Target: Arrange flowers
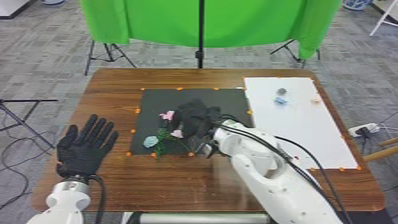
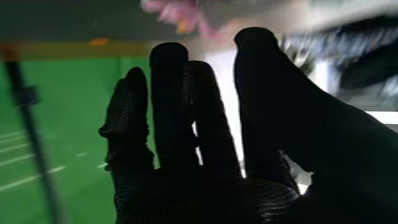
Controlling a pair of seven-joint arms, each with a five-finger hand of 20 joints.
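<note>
The left hand [image 1: 78, 157] lies by the near left of the desk [image 1: 133, 185], palm flat, fingers straight and spread. On the mat [image 1: 158, 102], toward its near left corner, the blue flower [image 1: 150, 141] sits beside the leaves [image 1: 163, 135], with the lower pink flower [image 1: 177, 133] just past them and the upper pink flower [image 1: 166, 115] farther on. The right hand [image 1: 194, 117] is over the mat close to both pink ones, its fingers straight and gripping nothing that I can see. Coming down flat, it could crush petals; a sideways sweep could catch the leaves and drag the blue flower along. The soft heads would probably bend or slip if the fingers closed off centre.

The blue flower is near the mat's edge, so a small push could carry it off. The wood between the left hand and the mat offers room for a sideways move. The right arm [image 1: 265, 162] crosses the near part of the white sheet [image 1: 306, 135]; a low swing outward might brush the blue bit [image 1: 281, 100] or the grey bit [image 1: 282, 91] farther up.
</note>
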